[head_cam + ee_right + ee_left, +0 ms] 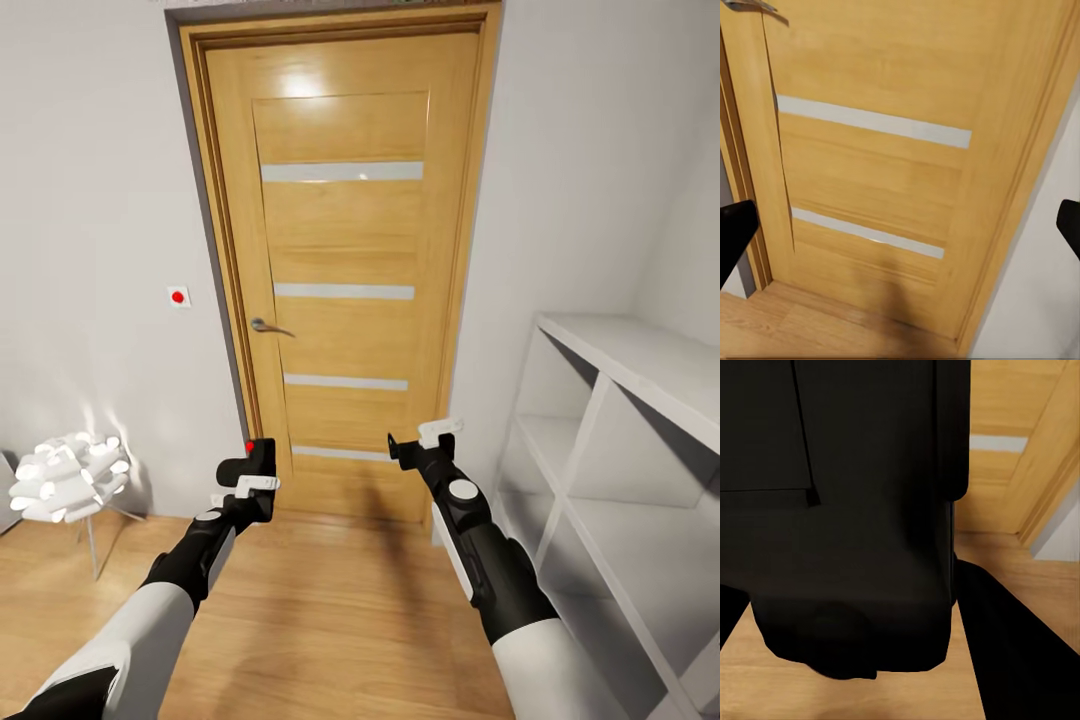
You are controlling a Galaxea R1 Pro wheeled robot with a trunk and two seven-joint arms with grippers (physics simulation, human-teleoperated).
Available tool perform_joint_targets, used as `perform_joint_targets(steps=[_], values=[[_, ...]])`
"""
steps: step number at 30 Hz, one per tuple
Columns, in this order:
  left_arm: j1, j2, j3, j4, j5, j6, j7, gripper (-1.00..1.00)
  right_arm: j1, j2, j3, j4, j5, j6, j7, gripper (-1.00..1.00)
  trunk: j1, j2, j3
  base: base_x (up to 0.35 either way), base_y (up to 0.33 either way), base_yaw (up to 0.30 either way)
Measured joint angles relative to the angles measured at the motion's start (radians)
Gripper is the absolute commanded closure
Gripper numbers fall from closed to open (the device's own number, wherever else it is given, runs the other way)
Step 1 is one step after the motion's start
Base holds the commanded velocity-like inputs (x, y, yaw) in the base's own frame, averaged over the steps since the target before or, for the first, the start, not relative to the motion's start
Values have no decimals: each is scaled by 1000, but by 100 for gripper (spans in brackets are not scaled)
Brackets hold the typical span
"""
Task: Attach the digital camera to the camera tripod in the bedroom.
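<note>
My left gripper is shut on the digital camera, a small black box with a red button on top, held low in front of the door. The camera's dark body takes up most of the left wrist view. To its right, at about the same height, my right gripper stands open and holds nothing. Its dark fingertips sit at the two edges of the right wrist view, with the door between them. The camera tripod is out of view.
A shut oak door with frosted strips and a metal handle stands straight ahead. White cube shelves line the right wall. A white ball-shaped floor lamp glows at the left. The floor is light wood planks.
</note>
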Motion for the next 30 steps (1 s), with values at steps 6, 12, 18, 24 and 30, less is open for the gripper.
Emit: perform_joint_targets(steps=[6, 12, 18, 24, 30], values=[[0, 0, 0, 9, 0, 0, 0, 100, 0, -1, 0, 17, 0, 0, 0, -100, -23, 42, 19, 0, 0, 0], [0, 0, 0, 10, 0, 0, 0, 100, 0, -1, 0, 24, 0, 0, 0, -100, -46, 84, 38, 0, 0, 0], [0, 0, 0, 11, 0, 0, 0, 100, 0, -2, 0, 26, 0, 0, -1, -100, -69, 126, 57, 0, 0, 0], [0, -1, 0, 12, 0, 0, 0, 100, 0, -4, -1, 26, 0, 0, -1, -100, -92, 168, 75, 0, 0, 0], [0, -1, 0, 12, 0, 0, 0, 100, 0, -4, -1, 26, 0, 0, -1, -100, -115, 210, 94, 0, 0, 0]])
